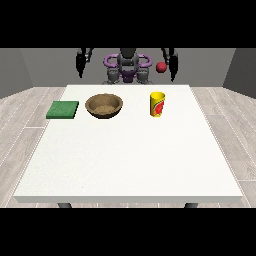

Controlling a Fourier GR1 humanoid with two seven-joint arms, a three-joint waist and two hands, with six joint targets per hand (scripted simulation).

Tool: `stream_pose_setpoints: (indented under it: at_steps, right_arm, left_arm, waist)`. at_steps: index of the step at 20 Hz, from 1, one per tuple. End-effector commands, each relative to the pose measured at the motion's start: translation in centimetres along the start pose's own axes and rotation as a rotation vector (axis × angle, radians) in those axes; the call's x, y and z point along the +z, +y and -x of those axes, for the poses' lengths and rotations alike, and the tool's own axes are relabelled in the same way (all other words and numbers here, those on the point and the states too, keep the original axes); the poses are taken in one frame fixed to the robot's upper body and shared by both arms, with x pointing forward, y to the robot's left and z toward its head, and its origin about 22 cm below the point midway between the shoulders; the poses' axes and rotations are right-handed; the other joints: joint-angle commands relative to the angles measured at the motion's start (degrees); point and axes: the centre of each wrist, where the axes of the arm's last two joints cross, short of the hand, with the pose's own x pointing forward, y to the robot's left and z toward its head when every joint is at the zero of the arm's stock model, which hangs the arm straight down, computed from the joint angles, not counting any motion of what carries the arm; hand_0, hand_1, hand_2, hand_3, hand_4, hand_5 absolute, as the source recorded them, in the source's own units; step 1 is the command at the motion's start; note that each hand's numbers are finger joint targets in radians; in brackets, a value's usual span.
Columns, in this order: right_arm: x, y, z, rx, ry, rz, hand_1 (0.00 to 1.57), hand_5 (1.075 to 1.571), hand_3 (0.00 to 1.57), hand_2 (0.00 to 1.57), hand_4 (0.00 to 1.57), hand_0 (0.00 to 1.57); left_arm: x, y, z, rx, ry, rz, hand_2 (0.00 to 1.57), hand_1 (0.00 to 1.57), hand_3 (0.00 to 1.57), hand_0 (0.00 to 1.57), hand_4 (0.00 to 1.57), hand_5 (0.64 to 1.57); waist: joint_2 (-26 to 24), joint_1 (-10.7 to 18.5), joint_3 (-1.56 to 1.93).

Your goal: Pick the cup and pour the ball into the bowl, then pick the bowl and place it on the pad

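A yellow cup stands right of the frame's middle, a red ball in the air above it. The brown bowl sits left, beside the green pad. Both hands hang at the top, the one on the frame's right holding the ball; I cannot tell how their fingers lie.

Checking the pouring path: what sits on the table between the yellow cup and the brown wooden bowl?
Nothing: in the front view, only bare white table shows between the yellow cup and the brown wooden bowl.
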Motion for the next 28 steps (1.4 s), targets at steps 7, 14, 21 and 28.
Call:
stream_pose_setpoints:
  at_steps: [7, 14, 21, 28]
  right_arm:
    - [-2.1, 3.1, -7.5, -0.091, -0.204, -0.094, 0.00, 1.571, 0.31, 0.00, 1.06, 0.00]
    - [0.4, 11.3, -7.8, -0.208, 0.156, -0.069, 0.00, 1.569, 0.00, 0.00, 0.68, 0.00]
    - [-1.4, 15.4, -14.6, -0.104, -0.069, -0.126, 0.00, 1.569, 0.00, 0.00, 0.30, 0.00]
    - [-4.2, 11.9, -15.7, -0.075, -0.302, -0.108, 0.00, 1.570, 0.00, 0.00, 0.00, 0.00]
  left_arm:
    - [-1.5, -0.4, -6.5, 0.128, -0.178, 0.035, 0.00, 0.00, 0.00, 0.00, 0.00, 1.535]
    - [-0.1, -0.5, -7.4, 0.347, 0.056, 0.066, 0.00, 0.00, 0.00, 0.00, 0.00, 1.546]
    - [-1.0, 0.6, -9.5, 0.268, -0.155, 0.089, 0.00, 0.00, 0.00, 0.00, 0.00, 1.518]
    - [-5.1, 1.9, -14.9, 0.193, -0.440, 0.070, 0.00, 0.00, 0.00, 0.00, 0.00, 1.509]
  waist:
    - [-23.6, 2.1, 0.45]
    - [-27.5, 4.8, 0.92]
    - [-13.4, 0.0, 0.90]
    - [5.7, -2.2, 0.99]
